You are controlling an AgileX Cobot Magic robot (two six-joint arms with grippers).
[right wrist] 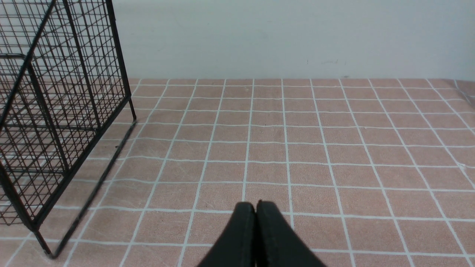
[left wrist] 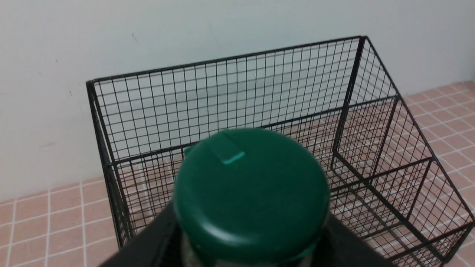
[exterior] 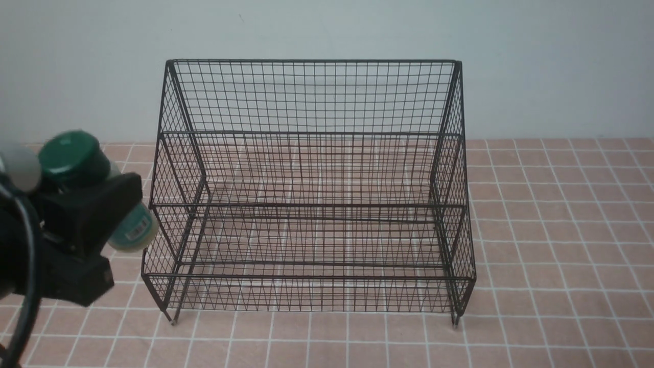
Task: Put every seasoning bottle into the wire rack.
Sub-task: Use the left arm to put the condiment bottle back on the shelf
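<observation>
Tiled tabletop [exterior: 562, 230] bears wire rack [exterior: 311, 168]; left tool [exterior: 97, 214] grips seasoning bottle [exterior: 76, 161] beside it.

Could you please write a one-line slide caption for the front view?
Left jaws hold the tilted, green-capped seasoning bottle just left of the black wire rack, not yet inside.

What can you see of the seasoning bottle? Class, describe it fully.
The seasoning bottle is small, clear and plastic-looking, with a round dark green cap, a teal label and pale powder inside. It is closed and tilted, with the cap up and toward the robot's left and the base toward the wire rack. It is held in the air just outside the rack's left side, clamped round its middle by the black fingers of the left gripper.
</observation>
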